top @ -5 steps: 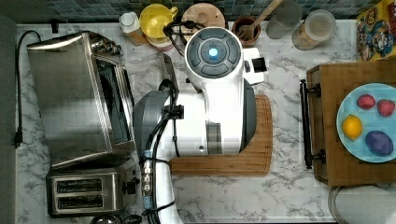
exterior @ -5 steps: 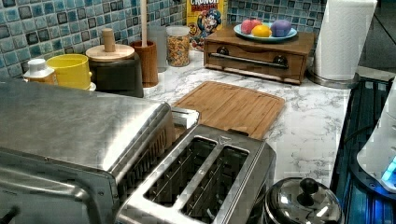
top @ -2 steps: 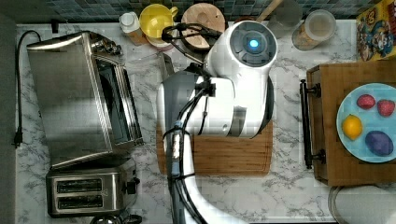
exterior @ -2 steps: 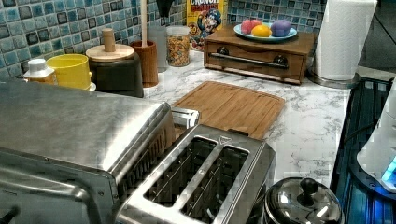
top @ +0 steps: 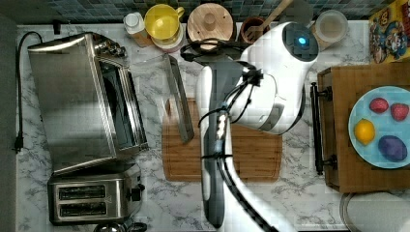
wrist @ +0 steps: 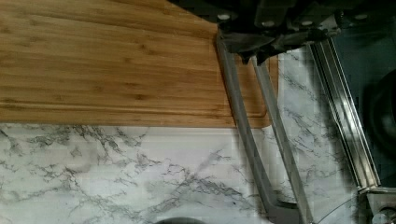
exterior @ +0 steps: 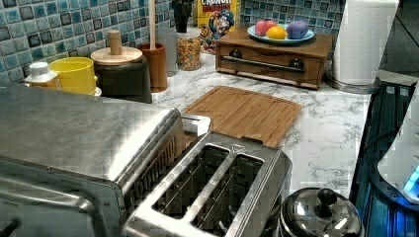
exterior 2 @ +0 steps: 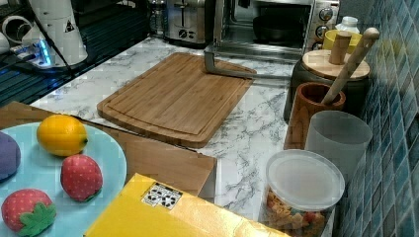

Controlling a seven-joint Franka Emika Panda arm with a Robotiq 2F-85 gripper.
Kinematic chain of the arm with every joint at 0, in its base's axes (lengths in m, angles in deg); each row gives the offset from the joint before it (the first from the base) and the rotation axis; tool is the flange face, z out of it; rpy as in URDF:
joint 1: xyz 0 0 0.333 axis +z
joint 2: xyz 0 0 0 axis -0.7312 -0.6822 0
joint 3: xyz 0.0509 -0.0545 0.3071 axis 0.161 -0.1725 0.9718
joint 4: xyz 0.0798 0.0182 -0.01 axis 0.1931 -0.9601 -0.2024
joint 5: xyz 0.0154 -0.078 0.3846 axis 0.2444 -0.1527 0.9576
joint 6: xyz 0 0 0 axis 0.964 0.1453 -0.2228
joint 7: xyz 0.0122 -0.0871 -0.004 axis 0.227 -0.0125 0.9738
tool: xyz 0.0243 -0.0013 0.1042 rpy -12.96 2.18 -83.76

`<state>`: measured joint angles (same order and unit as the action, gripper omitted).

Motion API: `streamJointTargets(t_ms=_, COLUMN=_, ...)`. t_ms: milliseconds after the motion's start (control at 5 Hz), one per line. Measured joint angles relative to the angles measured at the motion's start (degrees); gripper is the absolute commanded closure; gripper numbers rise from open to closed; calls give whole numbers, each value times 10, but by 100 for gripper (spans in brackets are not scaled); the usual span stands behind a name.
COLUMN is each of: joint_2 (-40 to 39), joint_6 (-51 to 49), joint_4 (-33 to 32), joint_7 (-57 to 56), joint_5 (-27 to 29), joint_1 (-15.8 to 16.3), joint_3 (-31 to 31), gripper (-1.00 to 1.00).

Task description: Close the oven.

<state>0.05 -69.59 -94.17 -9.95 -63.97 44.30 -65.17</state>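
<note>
The oven point(top: 72, 101) is the big steel box at the top view's left. Its glass door lies open and flat over the counter, and the long handle bar point(top: 178, 101) rests by the cutting board's edge. The right view shows the oven point(exterior 2: 267, 24) at the back with the handle point(exterior 2: 232, 71) in front of it. In the wrist view my gripper point(wrist: 251, 55) hangs above the handle bar point(wrist: 252, 140), apart from it and shut on nothing. The left view shows the gripper point(exterior: 182, 12) high up near the back wall. In the top view my arm covers it.
A two-slot toaster point(top: 92, 198) stands beside the oven. The bamboo cutting board point(top: 251, 154) lies mid-counter. A yellow cup point(top: 162, 21), canisters and a utensil pot line the back wall. A wooden box point(top: 338, 164) carries a plate of fruit point(top: 382, 125). A paper towel roll point(exterior: 368, 39) stands beyond it.
My arm has swung away from the oven, toward the top view's right and upper edge. The gripper has come into the upper edge of the left view. The door stays open.
</note>
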Motion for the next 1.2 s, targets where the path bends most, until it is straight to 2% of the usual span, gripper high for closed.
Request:
streamJointTargets(t_ms=200, joint_2=-33, joint_6=7, joint_4=-2, joint_7=-33, joint_5=40, joint_1=-25, joint_3=0, gripper=100)
streamJointTargets(t_ms=400, joint_2=-50, joint_6=64, joint_4=-30, joint_7=-116, joint_5=86, joint_1=-40, joint_3=9, gripper=100)
streamJointTargets(t_ms=800, joint_2=-56, joint_6=165, joint_4=-105, joint_7=-152, joint_5=167, joint_1=-38, joint_3=41, gripper=100)
streamJointTargets(t_ms=1200, joint_2=-123, joint_6=198, joint_4=-98, joint_7=-162, joint_5=184, joint_1=-40, joint_3=75, gripper=100)
